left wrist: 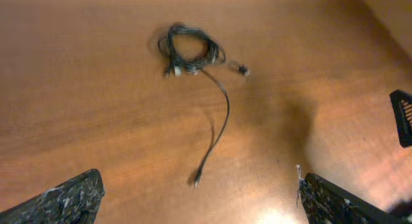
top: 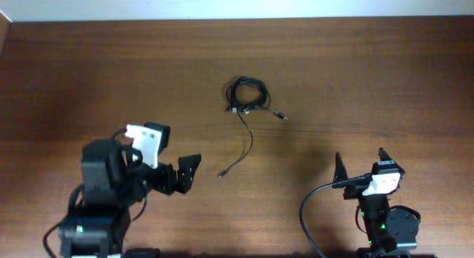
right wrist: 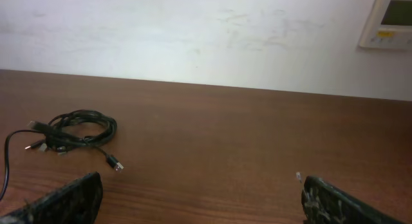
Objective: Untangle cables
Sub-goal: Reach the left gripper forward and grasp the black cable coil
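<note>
The cables point(top: 249, 97) lie in a small coil near the middle of the table point(top: 385, 73), and one loose strand point(top: 244, 143) runs from the coil toward the robot, with its plug point(top: 221, 173) just beside the left gripper point(top: 184, 173). Both the left gripper and the right gripper point(top: 359, 154) have their jaws wide apart and hold nothing. The right gripper is well apart from the coil.

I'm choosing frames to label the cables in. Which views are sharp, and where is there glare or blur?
Overhead: evenly lit, cables small but crisp. Left wrist: soft overall, with glare on the table at the bottom edge. Right wrist: cables clear at the left, no glare.
</note>
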Action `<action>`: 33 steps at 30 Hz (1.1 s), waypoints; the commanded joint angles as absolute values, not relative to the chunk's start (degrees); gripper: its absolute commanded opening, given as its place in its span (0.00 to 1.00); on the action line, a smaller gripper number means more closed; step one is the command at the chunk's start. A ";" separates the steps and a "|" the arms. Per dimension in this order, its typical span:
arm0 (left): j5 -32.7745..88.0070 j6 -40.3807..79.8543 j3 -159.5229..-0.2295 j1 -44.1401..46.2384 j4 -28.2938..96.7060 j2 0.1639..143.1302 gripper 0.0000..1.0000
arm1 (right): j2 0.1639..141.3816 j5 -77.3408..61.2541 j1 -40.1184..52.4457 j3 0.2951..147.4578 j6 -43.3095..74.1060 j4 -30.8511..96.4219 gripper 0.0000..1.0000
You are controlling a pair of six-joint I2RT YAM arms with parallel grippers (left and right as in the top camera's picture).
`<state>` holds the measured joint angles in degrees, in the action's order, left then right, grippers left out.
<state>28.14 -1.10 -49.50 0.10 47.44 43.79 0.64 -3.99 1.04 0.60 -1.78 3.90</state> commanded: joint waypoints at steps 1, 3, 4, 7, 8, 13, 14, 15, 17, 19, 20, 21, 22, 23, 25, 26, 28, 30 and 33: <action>28.84 -4.89 -58.74 0.34 50.87 51.13 0.99 | 0.21 -3.88 0.73 0.32 -1.87 4.19 0.99; 28.62 -6.35 -67.00 0.36 56.71 58.11 0.99 | 0.21 -3.88 0.73 0.32 -1.87 4.19 0.99; 27.97 -7.46 -71.79 0.38 61.10 62.15 0.99 | 0.21 -3.88 0.73 0.32 -1.87 4.19 0.98; 22.37 -7.44 -84.95 0.38 74.76 72.99 0.99 | 0.21 -3.88 0.73 0.32 -1.87 4.19 0.98; 21.21 -7.42 -87.85 0.38 77.45 75.31 0.99 | 0.21 -3.88 0.73 0.32 -1.87 4.19 0.99; 26.28 -6.85 -92.31 0.38 79.59 84.20 0.99 | 0.21 -3.88 0.73 0.32 -1.87 4.19 0.99; 29.36 -5.43 -92.31 0.38 79.85 85.56 1.00 | 0.21 -3.88 0.73 0.32 -1.87 4.19 0.98; 31.40 -5.45 -92.29 0.38 79.88 86.13 0.73 | 0.21 -3.88 0.73 0.32 -1.87 4.19 0.98; 34.83 -5.45 -92.29 0.38 79.75 87.46 0.08 | 0.21 -3.88 0.73 0.32 -1.87 4.19 0.99; 34.81 -5.45 -92.20 0.38 79.81 88.09 0.00 | 0.21 -3.88 0.73 0.32 -1.87 4.19 0.98; 34.81 -5.45 -91.98 0.38 79.83 88.12 0.00 | 0.21 -3.88 0.73 0.32 -1.87 4.19 0.98; 34.81 -5.45 -91.98 0.38 80.12 88.12 0.00 | 0.21 -3.88 0.73 0.32 -1.87 4.19 0.98; 34.81 -5.45 -91.98 0.38 80.29 88.12 0.00 | 0.21 -3.88 0.73 0.32 -1.87 4.19 0.98; 34.83 -5.43 -91.98 0.38 80.31 88.12 0.00 | 0.21 -3.88 0.73 0.32 -1.87 4.19 0.98; 35.07 -5.43 -91.98 0.38 80.66 88.12 0.00 | 0.21 -3.88 0.73 0.32 -1.87 4.19 0.98; 35.24 -5.43 -91.98 0.38 80.73 88.12 0.00 | 0.21 -3.88 0.73 0.32 -1.87 4.19 0.99; 35.24 -5.43 -91.98 0.38 80.68 88.12 0.00 | 0.21 -3.88 0.73 0.32 -1.87 4.19 0.99; 35.22 -5.41 -91.98 0.38 80.66 88.12 0.00 | 0.21 -3.88 0.73 0.32 -1.87 4.19 0.98; 35.22 -5.41 -91.98 0.38 80.66 88.12 0.00 | 0.21 -3.88 0.73 0.32 -1.87 4.19 0.99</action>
<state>34.13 -5.56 -91.20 0.27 80.60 87.77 0.58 -3.99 1.04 0.60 -1.74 3.90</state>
